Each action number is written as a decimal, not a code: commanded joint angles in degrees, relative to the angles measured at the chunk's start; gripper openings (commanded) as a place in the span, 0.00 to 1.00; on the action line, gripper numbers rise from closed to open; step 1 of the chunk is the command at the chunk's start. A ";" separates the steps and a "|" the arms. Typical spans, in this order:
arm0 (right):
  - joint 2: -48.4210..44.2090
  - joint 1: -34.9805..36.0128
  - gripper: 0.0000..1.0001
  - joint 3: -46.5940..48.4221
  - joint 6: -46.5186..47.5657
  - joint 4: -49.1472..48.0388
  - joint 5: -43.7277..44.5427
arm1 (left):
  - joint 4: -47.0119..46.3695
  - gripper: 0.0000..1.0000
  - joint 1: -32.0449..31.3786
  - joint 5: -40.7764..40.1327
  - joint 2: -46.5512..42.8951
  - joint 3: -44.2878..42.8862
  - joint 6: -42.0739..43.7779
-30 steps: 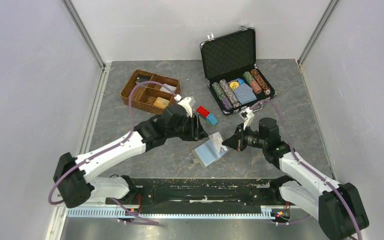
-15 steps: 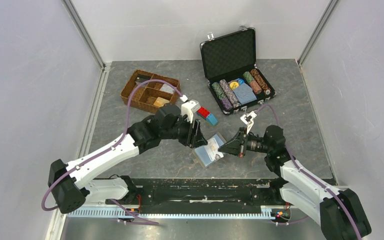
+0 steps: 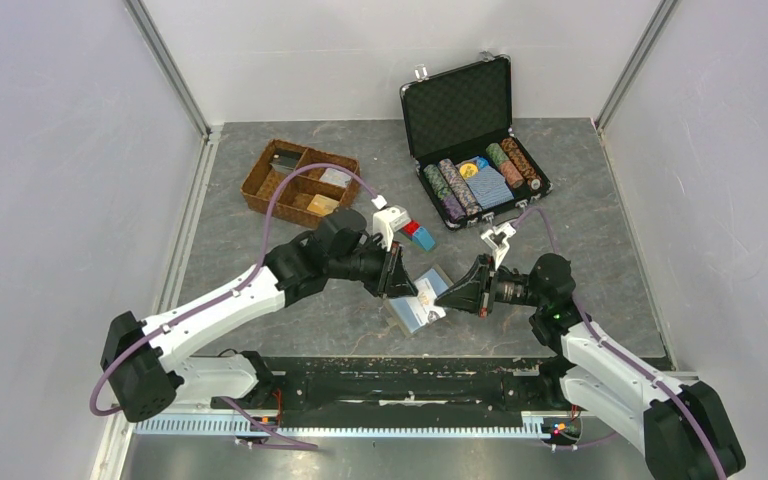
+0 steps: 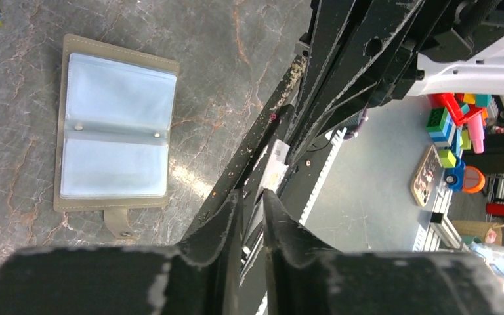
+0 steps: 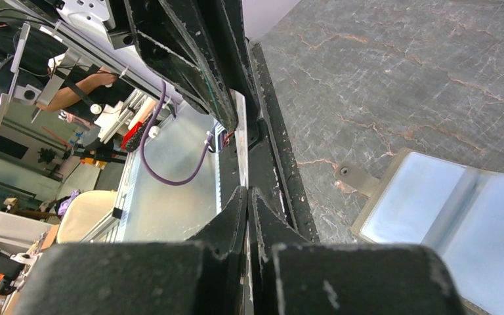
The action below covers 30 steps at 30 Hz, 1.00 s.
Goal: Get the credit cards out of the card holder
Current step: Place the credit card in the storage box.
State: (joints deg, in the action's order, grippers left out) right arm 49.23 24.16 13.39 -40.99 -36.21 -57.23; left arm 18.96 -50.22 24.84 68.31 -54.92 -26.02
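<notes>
Two arms lean inward over the table (image 3: 600, 230), meeting above one card holder (image 4: 115, 125) lying open (clear sleeves up), right gripper (image 3: 448, 293) pinched tight on one credit card (image 4: 273, 164), left gripper (image 3: 403, 283) narrowly parted around it.

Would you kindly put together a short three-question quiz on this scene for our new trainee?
1. True or false: the card holder is folded shut.
2. What is the right pincer clamped on? A) a coin B) a credit card C) a pen
3. Short answer: which container holds the poker chips?

Key
1. False: it lies open, with its clear sleeves facing up.
2. B
3. The open black case.
</notes>
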 commanded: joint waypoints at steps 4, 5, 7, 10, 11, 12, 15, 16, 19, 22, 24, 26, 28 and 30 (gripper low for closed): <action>0.86 0.26 0.02 0.31 -0.04 -2.56 -0.08 | -3.84 0.02 0.42 2.42 -0.68 0.95 -1.25; 0.95 0.27 0.07 0.48 -0.01 -2.09 0.64 | -3.85 0.02 0.74 2.09 -0.78 1.02 -1.70; 0.80 0.18 0.18 1.09 0.45 -0.56 2.31 | -3.85 0.02 1.69 1.35 -1.23 1.21 -2.54; -1.02 0.05 0.41 2.35 1.27 2.99 5.93 | -3.69 0.02 4.37 1.18 -2.08 1.30 -3.86; -1.98 0.01 0.47 2.98 2.18 4.93 7.59 | -3.53 0.02 5.94 1.35 -2.27 1.18 -4.21; -3.01 0.01 0.55 3.64 3.21 6.86 9.09 | -3.21 0.02 7.37 1.63 -2.46 1.05 -4.33; -5.63 0.05 0.72 4.95 5.86 12.68 13.83 | -1.10 0.02 13.05 1.53 -2.52 -0.43 -3.76; -6.17 -0.05 0.79 4.83 5.95 13.26 14.84 | -0.44 0.02 15.02 1.46 -2.28 -1.18 -3.52; -8.54 0.01 0.98 3.07 4.57 13.40 17.24 | 2.44 0.02 23.27 -3.05 -0.71 -6.04 -2.34; -9.41 0.00 0.98 1.80 3.81 13.59 18.44 | 3.07 0.02 29.15 -7.57 2.05 -9.51 -2.56; -9.72 0.01 0.98 1.40 3.65 14.41 18.72 | 1.26 0.02 33.35 -7.88 4.47 -11.07 -3.15; -10.00 0.02 0.98 1.62 4.11 15.57 18.74 | -1.19 0.02 37.52 -7.40 7.17 -12.27 -4.16; -10.11 -0.01 0.98 2.02 4.72 16.75 18.73 | -4.96 0.02 41.29 -4.95 10.28 -13.20 -5.17; -10.16 0.01 0.98 2.74 5.22 17.81 18.82 | -8.59 0.02 44.39 -1.79 14.76 -14.48 -5.94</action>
State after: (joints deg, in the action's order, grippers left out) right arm 39.88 24.16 15.11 -36.93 -19.79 -39.66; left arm 17.56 -10.57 19.66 76.93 -66.39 -28.40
